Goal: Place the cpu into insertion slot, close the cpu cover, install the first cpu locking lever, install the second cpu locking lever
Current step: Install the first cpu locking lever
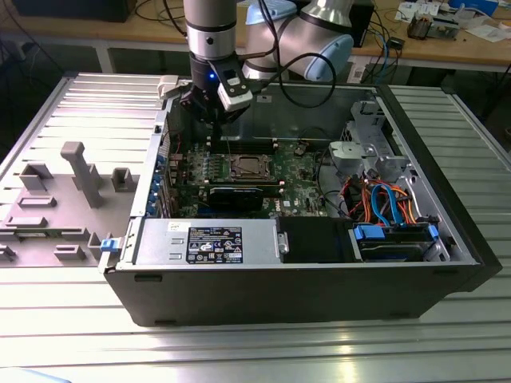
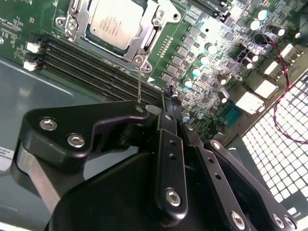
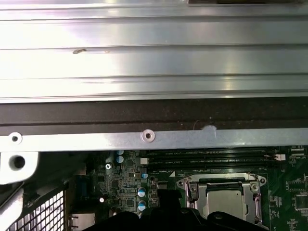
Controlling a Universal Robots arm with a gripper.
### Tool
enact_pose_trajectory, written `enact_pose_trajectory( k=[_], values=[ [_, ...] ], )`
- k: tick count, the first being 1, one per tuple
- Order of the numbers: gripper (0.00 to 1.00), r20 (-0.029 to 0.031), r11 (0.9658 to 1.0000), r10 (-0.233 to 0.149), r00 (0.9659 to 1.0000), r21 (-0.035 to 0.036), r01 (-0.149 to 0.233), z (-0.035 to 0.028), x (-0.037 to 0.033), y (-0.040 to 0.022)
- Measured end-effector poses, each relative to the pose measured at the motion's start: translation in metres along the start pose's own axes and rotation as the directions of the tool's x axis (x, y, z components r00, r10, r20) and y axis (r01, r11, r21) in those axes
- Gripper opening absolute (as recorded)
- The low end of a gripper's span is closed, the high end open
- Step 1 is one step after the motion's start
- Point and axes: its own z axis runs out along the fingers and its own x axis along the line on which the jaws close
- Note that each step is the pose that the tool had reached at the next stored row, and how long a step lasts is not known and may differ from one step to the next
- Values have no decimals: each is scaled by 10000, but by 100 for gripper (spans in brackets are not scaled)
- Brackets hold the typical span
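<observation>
- Gripper (image 2: 166,103) looks pinched pretty much shut, black fingers meeting at the tips with nothing between them, hovering over the green circuit board (image 2: 202,43) near the long black memory slots (image 2: 91,62).
- Arm (image 1: 211,32) comes straight down at the back edge of the open black computer case (image 1: 303,295).
- Dull silver-grey square cpu (image 2: 115,24) already sits in the insertion slot (image 1: 244,167), with the thin silver metal cpu cover (image 2: 144,41) framing it.

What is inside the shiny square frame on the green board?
The cpu, a flat silver-grey chip, sits inside the cpu cover. The insertion slot's contacts underneath are hidden by the chip.
</observation>
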Motion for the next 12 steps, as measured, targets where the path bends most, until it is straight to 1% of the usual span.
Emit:
enact_pose_trajectory(
  k=[3, 5, 7, 8, 10, 12],
  values=[
    [11, -2, 10000, -2, 10000, 4, 2, -1, -4, 0],
    [11, -2, 10000, -1, 10000, 3, 1, 0, -37, 0],
    [11, -5, 10000, 0, 10000, 3, 0, 1, -82, 1],
    [11, -9, 10000, 0, 10000, 3, 0, 2, -116, 2],
    [11, -15, 10000, 0, 10000, 3, 0, 3, -157, 3],
    [11, -19, 10000, -2, 10000, 3, 2, 4, -185, 4]
  ],
)
